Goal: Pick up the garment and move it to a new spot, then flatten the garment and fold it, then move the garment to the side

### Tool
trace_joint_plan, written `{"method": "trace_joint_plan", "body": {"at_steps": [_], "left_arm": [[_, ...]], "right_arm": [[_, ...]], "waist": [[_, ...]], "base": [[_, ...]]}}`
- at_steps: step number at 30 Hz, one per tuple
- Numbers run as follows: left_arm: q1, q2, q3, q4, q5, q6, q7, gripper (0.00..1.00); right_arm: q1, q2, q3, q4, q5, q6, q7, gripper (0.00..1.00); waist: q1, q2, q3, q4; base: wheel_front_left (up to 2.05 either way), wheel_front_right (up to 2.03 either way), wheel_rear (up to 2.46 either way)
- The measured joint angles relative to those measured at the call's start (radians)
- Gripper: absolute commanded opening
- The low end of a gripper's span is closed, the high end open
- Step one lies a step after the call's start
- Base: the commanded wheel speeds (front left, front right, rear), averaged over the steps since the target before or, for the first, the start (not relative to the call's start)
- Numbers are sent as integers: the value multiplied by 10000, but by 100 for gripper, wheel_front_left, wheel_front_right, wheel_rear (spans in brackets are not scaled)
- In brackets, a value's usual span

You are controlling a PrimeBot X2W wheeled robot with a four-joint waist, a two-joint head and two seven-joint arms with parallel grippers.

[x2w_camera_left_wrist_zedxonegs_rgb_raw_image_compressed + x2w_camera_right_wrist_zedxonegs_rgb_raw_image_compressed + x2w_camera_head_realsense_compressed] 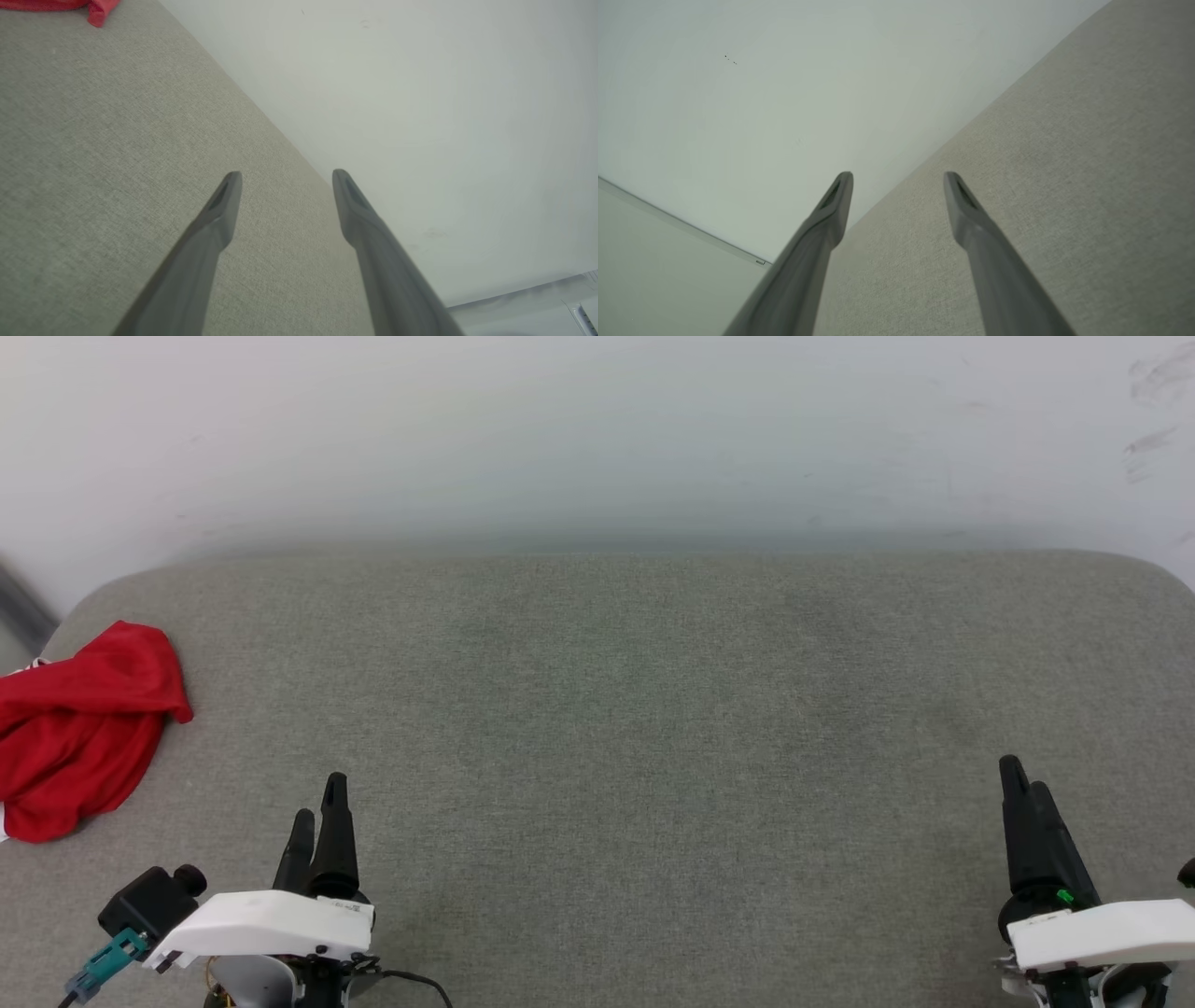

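Crumpled red garment (84, 728) lies bunched at the far left edge of the grey fabric surface (607, 709), seemingly awaiting pickup; left gripper (317, 798) near it, right gripper (1023, 775) well apart, both spread wide and empty

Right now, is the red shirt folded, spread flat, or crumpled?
Crumpled. The garment lies bunched in a loose heap at the left edge of the grey surface, neither flat nor neatly folded.

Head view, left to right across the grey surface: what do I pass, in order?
Crumpled red garment at the left edge → left gripper, open and empty → bare middle of the grey surface → right gripper, open and empty.
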Motion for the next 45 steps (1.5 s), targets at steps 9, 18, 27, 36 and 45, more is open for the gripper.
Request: {"method": "trace_joint_plan", "body": {"at_steps": [9, 18, 27, 36, 45], "left_arm": [[171, 6, -199, -244, 1367, 171, -307, 100], [240, 8, -420, -349, 2711, 372, -581, 100], [357, 10, -623, -384, 3837, 439, -842, 100], [392, 12, -798, -430, 4846, 468, -1057, 100], [515, 15, -932, -493, 5881, 545, -1329, 100]], "right_arm": [[167, 0, 128, -232, -1557, 0, -299, 100], [312, 0, 176, -456, -2834, 0, -571, 100], [474, 0, 192, -606, -3944, 0, -838, 100], [557, -2, 245, -732, -5020, 0, -1078, 100], [756, -2, 280, -834, -5942, 0, -1323, 100]], "waist": [[0, 0, 12, -18], [0, 0, 36, -16], [0, 0, 53, -43], [0, 0, 66, -51], [0, 0, 81, -60]], "base": [[0, 0, 0], [0, 0, 0], [0, 0, 0], [0, 0, 0], [0, 0, 0]]}}
